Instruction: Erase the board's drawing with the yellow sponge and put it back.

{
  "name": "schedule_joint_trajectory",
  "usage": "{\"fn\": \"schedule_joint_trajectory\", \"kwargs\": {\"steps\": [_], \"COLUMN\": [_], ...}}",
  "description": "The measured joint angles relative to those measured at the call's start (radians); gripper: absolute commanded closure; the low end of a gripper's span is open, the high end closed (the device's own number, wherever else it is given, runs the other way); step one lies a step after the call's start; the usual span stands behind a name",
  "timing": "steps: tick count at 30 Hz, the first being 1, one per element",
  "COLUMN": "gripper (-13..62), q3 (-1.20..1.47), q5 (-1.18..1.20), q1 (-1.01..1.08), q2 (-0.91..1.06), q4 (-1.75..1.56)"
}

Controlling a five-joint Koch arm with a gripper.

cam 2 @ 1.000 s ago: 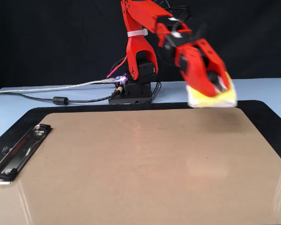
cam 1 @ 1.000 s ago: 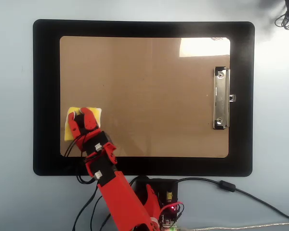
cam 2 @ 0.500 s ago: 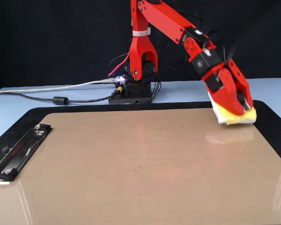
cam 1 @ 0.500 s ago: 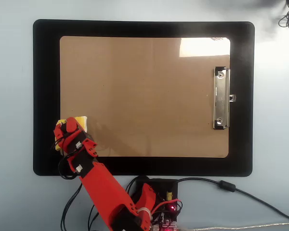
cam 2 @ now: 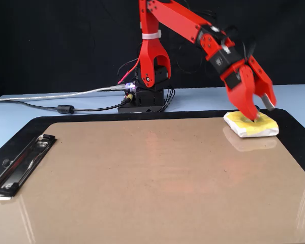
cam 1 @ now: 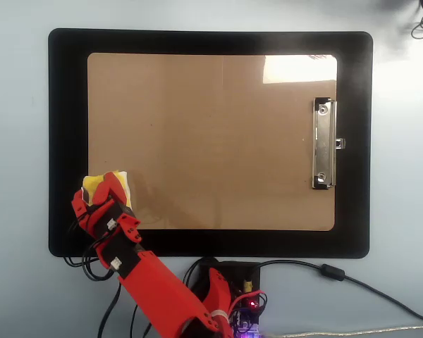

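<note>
Your yellow sponge [cam 2: 251, 124] lies flat at the corner of the board [cam 2: 142, 178], on the edge farthest from the metal clip [cam 2: 21, 165] and nearest the arm's base; in the overhead view it straddles the board's left edge where the black mat [cam 1: 67, 141] begins. The gripper [cam 2: 257, 113] stands right over it, tips down at the sponge's middle. In the fixed view the fingers look slightly parted, with a gap between the two red tips, so I judge they have let go of the knob, though the knob itself is hidden behind them and I cannot be sure nothing is pinched.

No drawing shows anywhere on the brown surface in either view, so the wiping looks done, and the sponge seems to be set down.

What matters for your next move is that the sponge sits directly below the fingers, not off to a side. A straight lift should clear it; any sideways drift while the tips are low could drag the sponge across the board or off onto the mat.
</note>
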Motion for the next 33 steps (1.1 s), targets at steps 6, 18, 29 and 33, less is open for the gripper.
{"fn": "schedule_joint_trajectory", "kwargs": {"steps": [6, 18, 29, 33], "gripper": [15.7, 15.5, 15.2, 15.2], "q3": [-0.439, -0.012, 0.494, 0.505], "q5": [-0.003, 0.224, 0.313, 0.314], "q1": [0.167, 0.781, 0.819, 0.819], "q2": [0.17, 0.264, 0.578, 0.578], "q4": [0.776, 1.293, 1.123, 1.115]}}
